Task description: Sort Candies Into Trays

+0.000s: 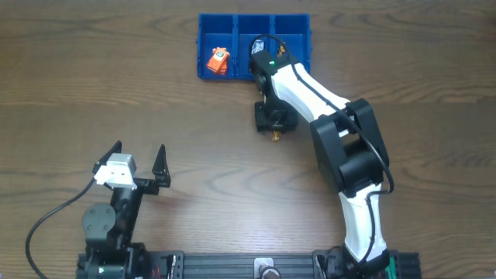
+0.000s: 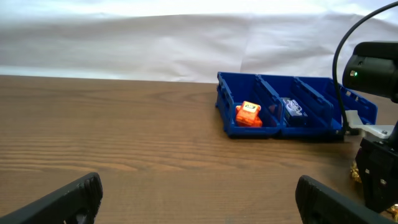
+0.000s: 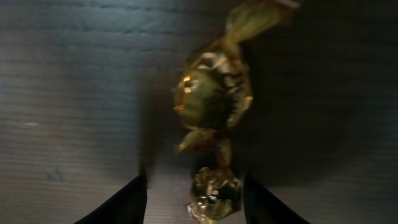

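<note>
- Right pincer (image 1: pixel 273 124): lowered to the desk (image 1: pixel 116 85) just on the near side of the blue tray (image 1: pixel 298 22), fingers parted and gripping nothing.
- Gold-wrapped candy (image 3: pixel 214 93): lies on the desk just ahead of those fingertips. Its twisted ends run crosswise to the line between the fingers, so closing would likely meet its narrow width.
- Smaller gold lump (image 3: pixel 214 190): sits between the fingers; second candy or wrapper tail, I cannot tell.
- Left pincer (image 1: pixel 139 159): open, well apart, so the right arm is plainly nearer.
- Orange candy (image 1: pixel 219 60): in the tray's left compartment.
</note>
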Robot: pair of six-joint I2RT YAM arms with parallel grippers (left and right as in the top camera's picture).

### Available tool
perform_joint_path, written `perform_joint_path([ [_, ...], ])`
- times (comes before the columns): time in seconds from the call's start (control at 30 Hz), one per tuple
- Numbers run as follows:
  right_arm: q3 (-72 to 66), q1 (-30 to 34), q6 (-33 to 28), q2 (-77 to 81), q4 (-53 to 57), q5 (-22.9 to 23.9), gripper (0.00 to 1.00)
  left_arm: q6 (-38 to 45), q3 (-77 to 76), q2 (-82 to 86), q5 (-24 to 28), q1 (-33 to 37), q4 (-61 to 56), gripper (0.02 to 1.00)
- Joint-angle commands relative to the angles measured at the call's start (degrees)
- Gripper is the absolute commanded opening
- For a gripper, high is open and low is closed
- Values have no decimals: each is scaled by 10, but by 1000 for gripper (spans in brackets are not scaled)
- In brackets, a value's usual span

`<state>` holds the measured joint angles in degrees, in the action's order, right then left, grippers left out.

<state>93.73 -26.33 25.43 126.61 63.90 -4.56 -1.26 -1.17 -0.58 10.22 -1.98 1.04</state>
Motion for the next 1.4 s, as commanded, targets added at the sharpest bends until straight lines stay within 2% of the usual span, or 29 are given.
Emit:
perform_joint_path([
  [0.03, -2, 6, 1, -1, 9, 9, 485, 4, 9, 4, 12, 2, 24, 998],
  [0.2, -2, 7, 0, -1, 9, 9, 430, 4, 9, 4, 12, 2, 24, 998],
  [0.3, -2, 7, 1, -1, 9, 9, 354, 4, 9, 4, 12, 2, 24, 998],
  [0.8, -2, 7, 1, -1, 17, 23, 240, 4, 9, 4, 12, 2, 24, 998],
  [1.17, 10, 12, 18, -83, 16, 104, 211, 4, 9, 4, 12, 2, 24, 998],
  [1.23, 23, 21, 18, -116, 6, 116, 202, 4, 9, 4, 12, 2, 24, 996],
  [1.4, 74, 40, 17, -191, -72, 183, 200, 4, 9, 4, 12, 2, 24, 998],
])
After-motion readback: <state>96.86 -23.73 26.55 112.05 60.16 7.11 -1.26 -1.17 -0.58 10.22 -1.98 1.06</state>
